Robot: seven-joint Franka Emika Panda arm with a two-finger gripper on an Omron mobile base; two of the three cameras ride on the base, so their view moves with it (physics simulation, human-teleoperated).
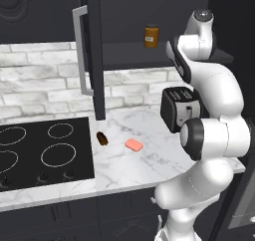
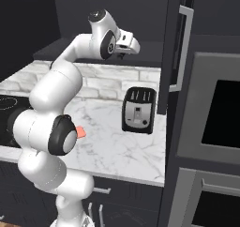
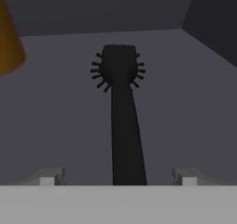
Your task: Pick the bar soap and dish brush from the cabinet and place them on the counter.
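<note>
Spread gripper [image 3: 115,177] fingertips flank the dish brush [image 3: 121,121] handle on the cabinet [image 3: 55,126] shelf, bristly head pointing away.

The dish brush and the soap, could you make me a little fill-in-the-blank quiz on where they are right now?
1. The bar soap lies on the white marble ____.
2. In the hand view, the dish brush lies on the dark shelf between the gripper's two fingertips, which stand wide ____.
3. On the counter, the black ____ stands behind the soap, by the wall.
4. The amber jar stands inside the open ____.

Missing words: counter; apart; toaster; cabinet
</note>
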